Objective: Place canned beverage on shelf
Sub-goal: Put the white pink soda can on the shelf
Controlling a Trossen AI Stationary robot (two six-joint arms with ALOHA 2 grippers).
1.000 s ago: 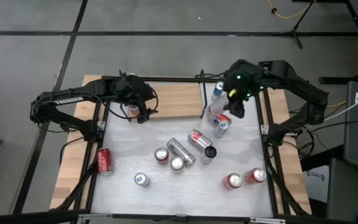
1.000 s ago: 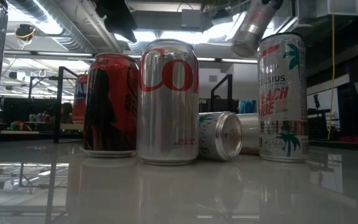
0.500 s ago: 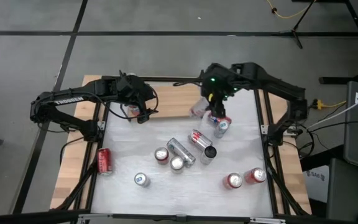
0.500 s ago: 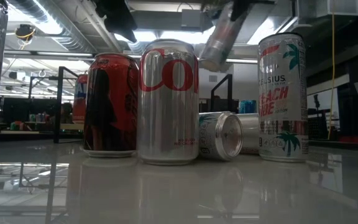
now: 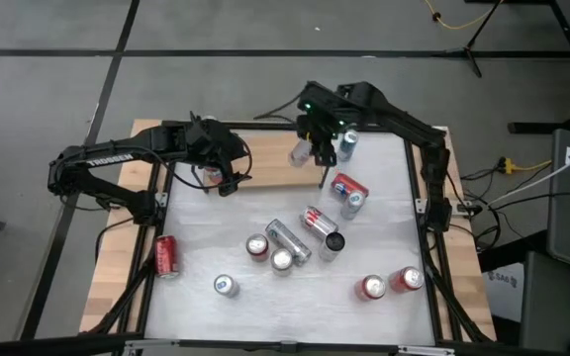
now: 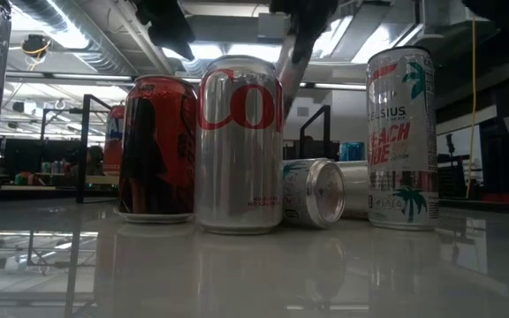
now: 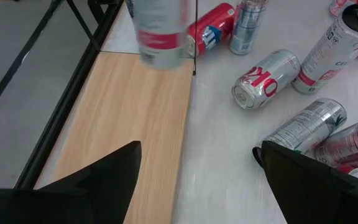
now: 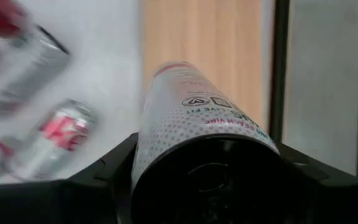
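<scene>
Two grippers are in play, only one loaded. Seen from above, the right gripper (image 5: 310, 141) sits at about one o'clock from the table's middle, its fingers clamped on a slim white can (image 5: 301, 151) with a red band, held tilted above the right end of the shelf (image 5: 265, 158). From the right wrist, that can (image 8: 191, 118) fills the space between the dark fingers, with the wooden board (image 8: 201, 56) under it and a black rail (image 8: 281, 68) just beyond. The left gripper (image 5: 228, 173) hangs over the left part of the shelf at about eleven o'clock, its fingers (image 7: 114, 177) spread apart and holding nothing. Past them the left wrist shows the carried can (image 7: 159, 31) above the board's far end. Farther out, loose cans lie and stand across the whitish tabletop (image 5: 384, 227) from one round to nine o'clock, among them a red can (image 5: 165, 255) at eight o'clock. At table height a silver can (image 6: 239, 146) stands in front.
</scene>
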